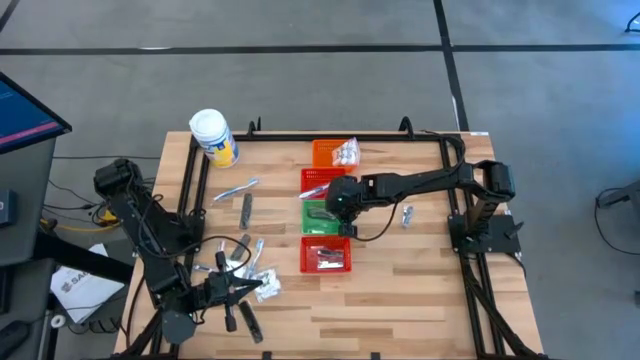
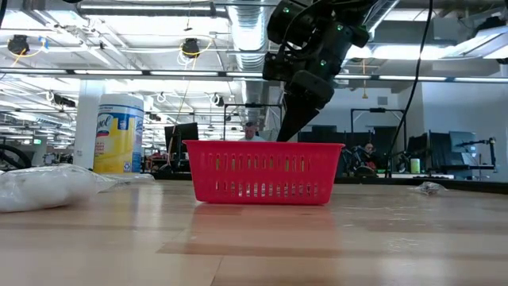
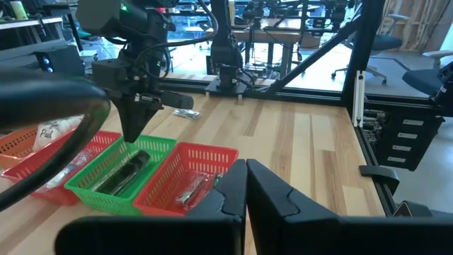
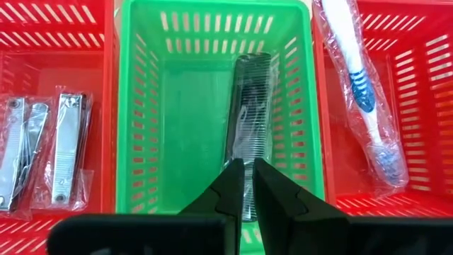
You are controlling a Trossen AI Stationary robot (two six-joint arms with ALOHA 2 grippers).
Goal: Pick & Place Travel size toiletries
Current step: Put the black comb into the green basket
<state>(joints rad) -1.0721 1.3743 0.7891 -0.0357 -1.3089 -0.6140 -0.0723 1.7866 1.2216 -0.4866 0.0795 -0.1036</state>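
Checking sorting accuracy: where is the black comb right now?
The black comb lies inside the green basket, between two red baskets, directly under the right hand, near the table's middle in the high view.

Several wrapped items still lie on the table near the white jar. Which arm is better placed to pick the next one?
Probably the left. The left gripper sits shut beside the loose sachets, with the dark comb on its side. The right gripper is over the green basket, just opening on a comb.
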